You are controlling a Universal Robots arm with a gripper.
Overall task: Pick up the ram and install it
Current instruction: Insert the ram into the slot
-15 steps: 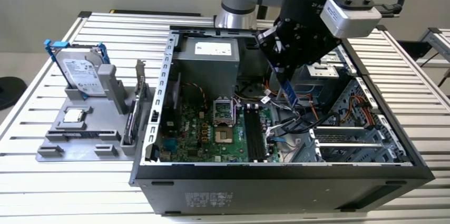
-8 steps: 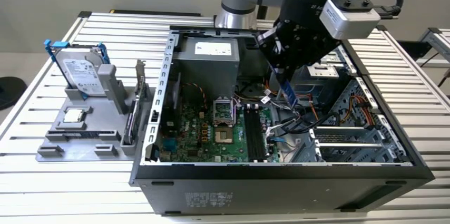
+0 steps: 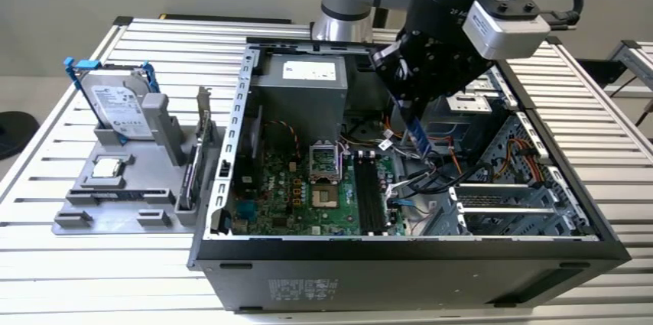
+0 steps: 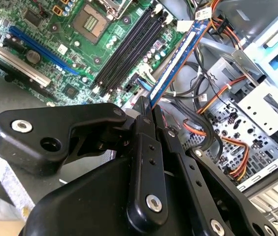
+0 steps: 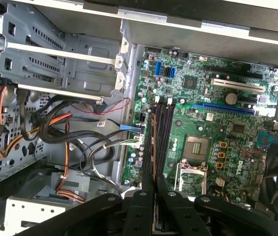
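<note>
My gripper (image 3: 408,115) hangs inside the open computer case (image 3: 408,252), shut on the ram (image 3: 417,140). The ram is a narrow blue stick that points down from the fingers toward the motherboard (image 3: 296,191). In the second wrist view the ram (image 4: 175,61) shows its pale label strip and reaches out from the gripper (image 4: 147,110) over loose cables, beside the black memory slots (image 4: 129,49). In the first wrist view the ram (image 5: 153,152) is edge-on, a thin line running from the gripper (image 5: 153,184) alongside the memory slots (image 5: 166,130). The memory slots (image 3: 368,195) hold no stick.
A grey power supply (image 3: 301,84) fills the case's back. Cable bundles (image 3: 429,180) and a metal drive cage (image 3: 510,203) lie on the exterior view's right of the slots. The CPU socket (image 3: 324,180) sits beside them. Outside, a grey fixture (image 3: 112,203) carries a hard drive (image 3: 118,107), a CPU chip (image 3: 107,168) and an expansion card (image 3: 194,164).
</note>
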